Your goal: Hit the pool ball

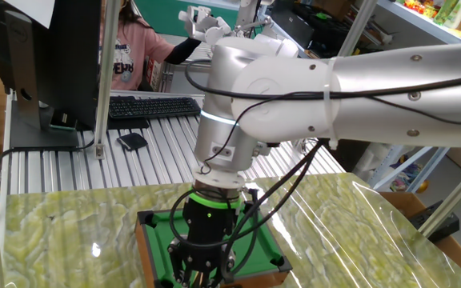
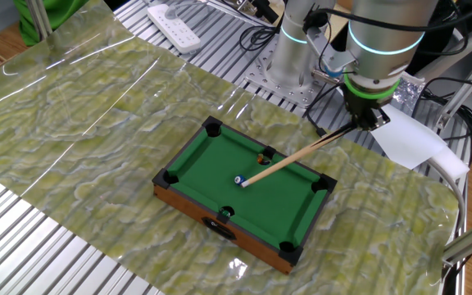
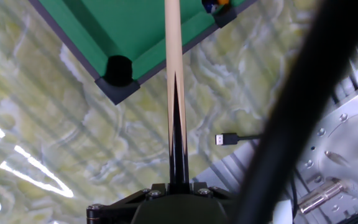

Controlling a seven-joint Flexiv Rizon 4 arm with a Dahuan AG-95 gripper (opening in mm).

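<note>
The thick silver robot arm (image 1: 390,88) reaches across the frame and bends sharply down at its elbow, its glowing green wrist ring (image 2: 373,93) just above the black two-finger gripper (image 2: 365,120). The gripper tilts steeply downward, jaws drawn narrow, clamped on a long thin wooden cue stick (image 3: 173,81).

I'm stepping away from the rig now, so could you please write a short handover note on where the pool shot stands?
Hand: shut on the cue stick, holding its butt end beyond the far edge of the pool table; the stick slants down over the green felt.
Pool ball: the tiny blue one sits mid-table, with the cue tip right beside it; contact cannot be judged.
A second small ball lies near the far rail, beside the stick.
Done: cue picked up and lined up on the ball.
Left: push the cue forward to strike the ball.
</note>
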